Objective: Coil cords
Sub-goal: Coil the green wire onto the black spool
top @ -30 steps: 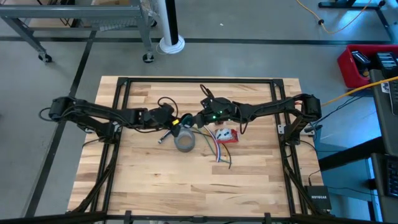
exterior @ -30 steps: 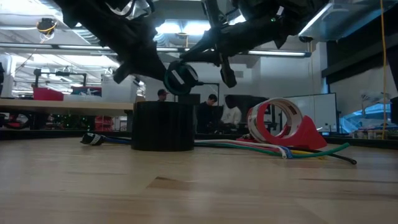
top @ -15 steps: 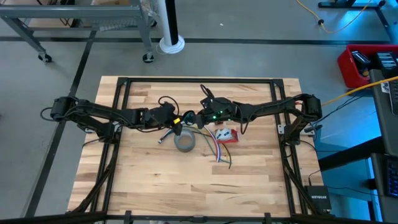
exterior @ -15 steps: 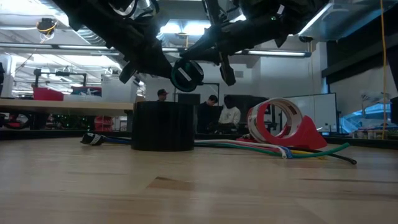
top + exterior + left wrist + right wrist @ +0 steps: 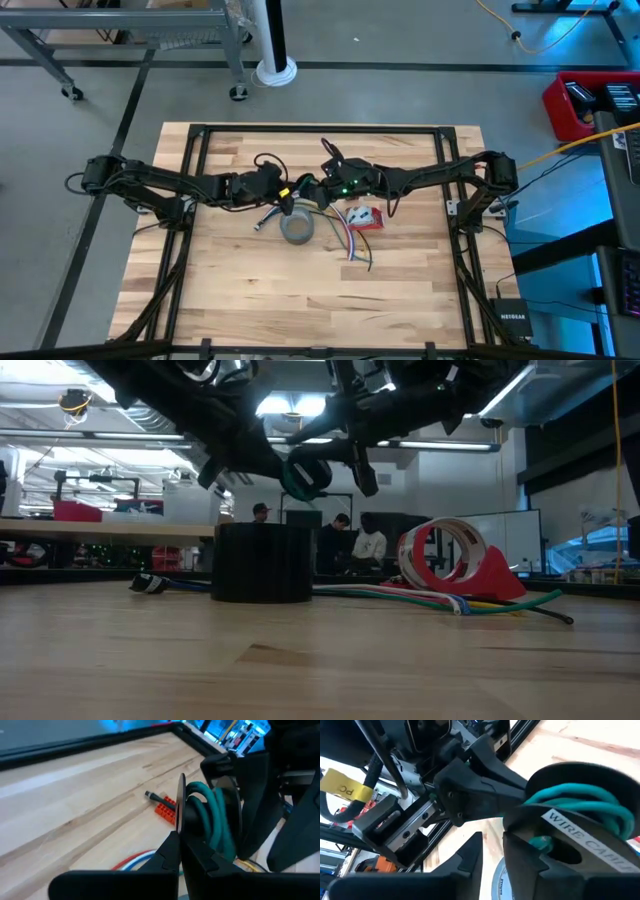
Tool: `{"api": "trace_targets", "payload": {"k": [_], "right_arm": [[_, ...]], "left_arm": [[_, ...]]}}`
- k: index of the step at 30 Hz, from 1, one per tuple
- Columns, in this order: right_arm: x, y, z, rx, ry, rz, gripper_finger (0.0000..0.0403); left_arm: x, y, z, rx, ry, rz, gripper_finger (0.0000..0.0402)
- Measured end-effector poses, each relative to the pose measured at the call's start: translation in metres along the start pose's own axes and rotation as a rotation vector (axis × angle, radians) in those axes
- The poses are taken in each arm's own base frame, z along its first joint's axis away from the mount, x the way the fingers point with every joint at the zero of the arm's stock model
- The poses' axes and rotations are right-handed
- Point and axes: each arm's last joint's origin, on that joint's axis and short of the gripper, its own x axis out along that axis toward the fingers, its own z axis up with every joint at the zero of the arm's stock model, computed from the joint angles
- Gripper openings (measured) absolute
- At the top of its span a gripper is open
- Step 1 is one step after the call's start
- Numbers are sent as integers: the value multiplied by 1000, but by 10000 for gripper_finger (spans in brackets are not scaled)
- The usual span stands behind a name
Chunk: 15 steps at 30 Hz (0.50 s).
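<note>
The cord [image 5: 308, 473] is a small green coil [image 5: 216, 820] wound on a black spool and held in the air above the grey tape roll [image 5: 297, 228]. My left gripper [image 5: 179, 834] is shut on it, reaching in from the table's left [image 5: 288, 192]. My right gripper [image 5: 492, 842] comes level from the right [image 5: 314, 189] and stands open, with nothing in the gap. The coil [image 5: 580, 802] sits right beside one of its fingers [image 5: 530, 855]. My left gripper pinches the thin dark flat side of the spool between its two shut fingers. The fingers come nearly level from the table's left. The coil hangs clear of the table, its green loops standing on edge past the fingertips. Whether my right gripper touches the coil I cannot tell: the black spool [image 5: 570, 835] lies close against the outer side of one finger.
A red tape dispenser [image 5: 365, 217] lies right of the grey roll [image 5: 263, 563]. A bundle of coloured cords [image 5: 343, 238] runs along the table beneath the grippers, its plug end [image 5: 148, 583] past the roll. People sit in the room behind the table.
My left gripper has tipped and carried the coil a little up and toward my right gripper. The coil has turned from facing the low camera as a dark ring to standing more on edge, so that its green loops show.
</note>
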Motion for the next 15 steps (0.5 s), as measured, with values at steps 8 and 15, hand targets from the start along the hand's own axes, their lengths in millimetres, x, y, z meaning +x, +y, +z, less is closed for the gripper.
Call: {"api": "trace_targets", "payload": {"k": [8,15], "right_arm": [[0,0,0,-1,0,1,85],[0,0,0,0,-3,-3,85]], "left_arm": [[0,-1,1,19,-18,-2,0],[0,-1,1,20,-28,14,0]]}}
